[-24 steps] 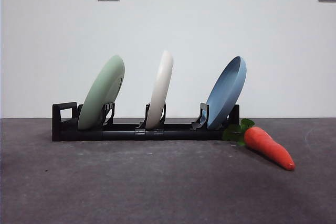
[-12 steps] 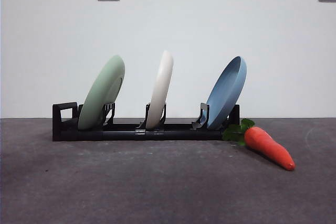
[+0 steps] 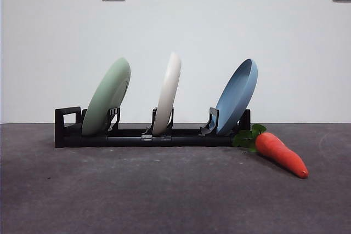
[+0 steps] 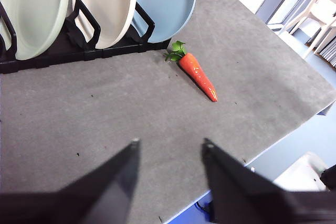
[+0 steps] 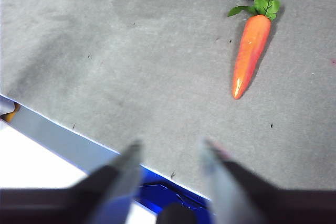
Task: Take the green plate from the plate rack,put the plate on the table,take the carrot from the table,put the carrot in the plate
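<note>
**Three plates racked, carrot on the table**

You see the plate rack (image 3: pixel 148 135) running along the table's (image 3: pixel 164 201) far edge, holding the green plate (image 3: pixel 106 104), a cream-white plate (image 3: pixel 167 94) and a light blue plate (image 3: pixel 237 97), all tilted. The carrot (image 3: pixel 279 154) lies just beside the rack's right end.

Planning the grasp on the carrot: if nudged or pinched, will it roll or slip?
The carrot lies free on the table; its round taper suggests it would roll in an arc. The glossy skin near its tip hints at a slippery pinch. It looks like a light toy, easily shoved.
</note>
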`<control>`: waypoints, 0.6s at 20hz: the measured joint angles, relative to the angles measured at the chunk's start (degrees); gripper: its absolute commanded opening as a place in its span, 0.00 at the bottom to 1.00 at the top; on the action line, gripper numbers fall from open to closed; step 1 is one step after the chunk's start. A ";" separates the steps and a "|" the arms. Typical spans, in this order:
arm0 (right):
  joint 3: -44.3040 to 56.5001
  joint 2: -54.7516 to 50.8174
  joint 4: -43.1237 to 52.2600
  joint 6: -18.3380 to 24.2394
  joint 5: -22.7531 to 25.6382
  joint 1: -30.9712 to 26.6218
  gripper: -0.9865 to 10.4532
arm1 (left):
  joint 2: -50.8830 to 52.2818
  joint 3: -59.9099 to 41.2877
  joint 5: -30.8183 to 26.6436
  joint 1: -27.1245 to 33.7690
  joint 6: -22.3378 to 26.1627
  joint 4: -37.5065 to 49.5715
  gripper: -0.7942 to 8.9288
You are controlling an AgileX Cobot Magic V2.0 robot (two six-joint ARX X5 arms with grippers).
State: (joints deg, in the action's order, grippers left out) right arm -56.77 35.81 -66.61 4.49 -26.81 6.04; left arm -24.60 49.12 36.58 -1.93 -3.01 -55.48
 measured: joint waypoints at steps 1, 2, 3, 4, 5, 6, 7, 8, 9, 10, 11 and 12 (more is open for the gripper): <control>0.00 0.00 0.00 -0.02 0.00 0.00 0.59 | -0.37 0.24 -0.02 0.00 0.00 0.04 0.64; 0.00 0.00 0.00 -0.02 0.00 0.00 0.59 | -0.94 0.68 -0.07 0.00 0.00 0.37 0.64; 0.00 0.00 0.00 -0.02 0.00 0.00 0.59 | -1.57 1.25 -0.22 0.00 0.00 1.16 0.64; 0.00 0.02 0.00 -0.04 0.00 0.00 0.59 | -2.36 1.84 -0.37 0.00 0.00 2.54 0.64; 0.00 0.09 0.00 -0.07 0.00 0.00 0.59 | -3.41 2.36 -0.37 0.00 0.00 4.57 0.64; 0.00 0.09 0.00 -0.07 0.00 0.00 0.59 | -4.68 2.82 -0.35 0.00 0.00 6.49 0.64; 0.00 0.09 -0.02 -0.11 -0.02 0.00 0.59 | -6.14 2.97 -0.35 0.00 0.17 8.55 0.64; 0.00 0.13 -0.02 -0.20 0.04 0.00 0.59 | -7.82 2.97 -0.37 0.00 0.00 10.47 0.64; 0.00 0.20 -0.02 -0.17 0.04 0.00 0.58 | -9.75 2.97 -0.35 0.00 -0.02 12.20 0.64; 0.00 0.37 -0.04 -0.17 0.04 0.00 0.58 | -11.80 2.97 -0.35 0.00 -0.02 14.29 0.64; 0.00 0.50 -0.02 -0.17 0.04 0.00 0.58 | -14.03 2.97 -0.37 -0.11 -0.02 16.68 0.64; 0.00 0.70 -0.02 -0.17 0.04 0.00 0.58 | -16.41 2.97 -0.39 -0.50 -0.02 19.43 0.64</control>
State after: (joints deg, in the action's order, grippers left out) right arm -56.77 36.51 -66.63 4.32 -26.76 6.04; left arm -41.01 52.10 36.18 -2.44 -3.03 -36.05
